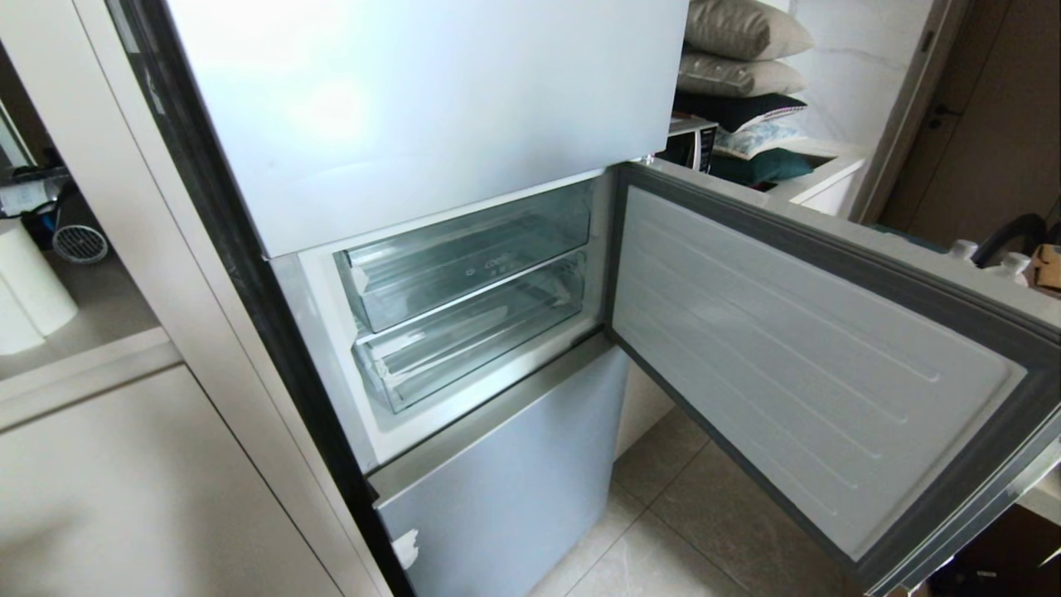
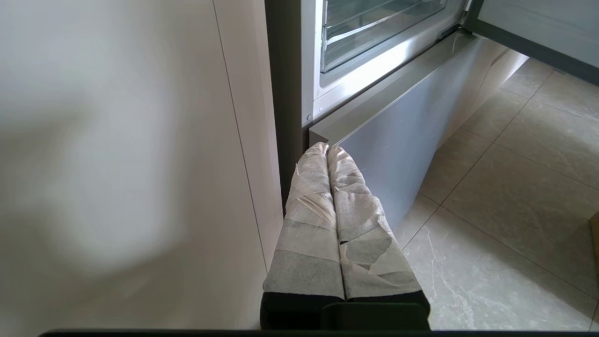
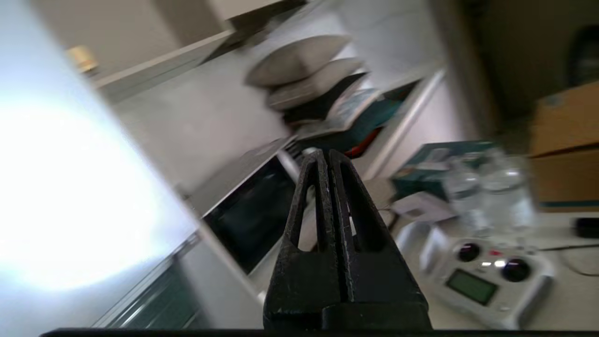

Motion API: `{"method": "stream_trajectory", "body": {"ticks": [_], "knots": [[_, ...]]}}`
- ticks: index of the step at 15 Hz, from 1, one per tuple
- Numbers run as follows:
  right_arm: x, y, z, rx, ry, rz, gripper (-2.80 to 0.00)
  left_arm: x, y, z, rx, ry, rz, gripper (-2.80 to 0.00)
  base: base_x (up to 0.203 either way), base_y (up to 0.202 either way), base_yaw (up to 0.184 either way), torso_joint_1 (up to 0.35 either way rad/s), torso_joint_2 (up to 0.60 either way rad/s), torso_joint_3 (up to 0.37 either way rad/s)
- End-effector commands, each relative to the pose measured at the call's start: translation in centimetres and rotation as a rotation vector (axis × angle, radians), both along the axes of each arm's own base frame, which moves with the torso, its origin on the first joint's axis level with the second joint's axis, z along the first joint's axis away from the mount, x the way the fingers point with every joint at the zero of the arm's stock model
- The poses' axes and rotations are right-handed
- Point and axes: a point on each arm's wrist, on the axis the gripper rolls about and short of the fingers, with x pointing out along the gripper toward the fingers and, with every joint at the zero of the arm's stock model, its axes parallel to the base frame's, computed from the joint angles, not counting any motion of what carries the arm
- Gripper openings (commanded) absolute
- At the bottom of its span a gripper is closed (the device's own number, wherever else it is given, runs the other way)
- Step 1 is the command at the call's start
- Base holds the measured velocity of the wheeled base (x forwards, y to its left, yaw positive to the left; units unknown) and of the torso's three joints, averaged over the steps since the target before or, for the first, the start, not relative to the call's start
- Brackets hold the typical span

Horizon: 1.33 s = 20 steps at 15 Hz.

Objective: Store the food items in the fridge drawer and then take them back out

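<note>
Taking the fridge drawer [image 1: 481, 340] as the landmark, the scene is read from left to right. To its left, low beside the pale cabinet panel [image 2: 121, 164], the left gripper [image 2: 327, 149] is seen only in its own wrist view; its tape-wrapped jaws are pressed together on nothing, and it points toward the lower fridge door front [image 2: 398, 154] beneath the drawer, in what looks like a parked pose. The drawer itself, the lower of two stacked clear trays, sits pushed in under the upper clear drawer [image 1: 468, 257]; through its clear wall and ribbed base no fruit can be made out, and neither the red nor the orange-red fruit is found in any view. To its right the compartment door [image 1: 796, 348] stands swung wide open. Farther right, the right gripper [image 3: 327, 154] shows only in its own blurred wrist view, jaws together and empty, aimed past a stack of cushions [image 3: 299, 61], with water bottles [image 3: 486, 192] and a handheld controller [image 3: 486, 274] on a desk [image 3: 561, 281]. With the door open, the drawer in and no food in view, either the storing is judged not yet begun or the whole round trip is already finished; which cannot be told. If the former, the drawer is yet to be pulled out and both fruits fetched.
</note>
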Motion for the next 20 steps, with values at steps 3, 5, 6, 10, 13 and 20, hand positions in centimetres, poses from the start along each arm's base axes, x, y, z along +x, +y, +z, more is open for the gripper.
{"method": "stream_trajectory", "body": {"ticks": [3, 5, 6, 10, 13, 20], "knots": [[3.5, -4.7, -2.5, 0.121, 0.121, -0.117, -2.8, 0.0, 0.0, 0.0, 0.0, 0.001, 0.001, -2.8, 0.0, 0.0, 0.0, 0.0, 0.0, 0.0], [5.7, -7.0, -5.2, 0.165, 0.237, -0.14, -2.8, 0.0, 0.0, 0.0, 0.0, 0.001, 0.001, -2.8, 0.0, 0.0, 0.0, 0.0, 0.0, 0.0], [6.6, -7.8, -7.0, 0.175, 0.307, -0.142, -2.8, 0.0, 0.0, 0.0, 0.0, 0.001, 0.001, -2.8, 0.0, 0.0, 0.0, 0.0, 0.0, 0.0], [9.0, -8.3, -12.5, 0.104, 0.544, 0.066, -2.8, 0.0, 0.0, 0.0, 0.0, 0.002, 0.001, -2.8, 0.0, 0.0, 0.0, 0.0, 0.0, 0.0], [11.8, -7.2, -15.8, -0.037, 0.665, 0.226, -2.8, 0.0, 0.0, 0.0, 0.0, 0.001, 0.001, -2.8, 0.0, 0.0, 0.0, 0.0, 0.0, 0.0], [16.9, 0.2, -17.2, -0.282, 0.667, 0.49, -2.8, 0.0, 0.0, 0.0, 0.0, 0.002, 0.001, -2.8, 0.0, 0.0, 0.0, 0.0, 0.0, 0.0]]}}
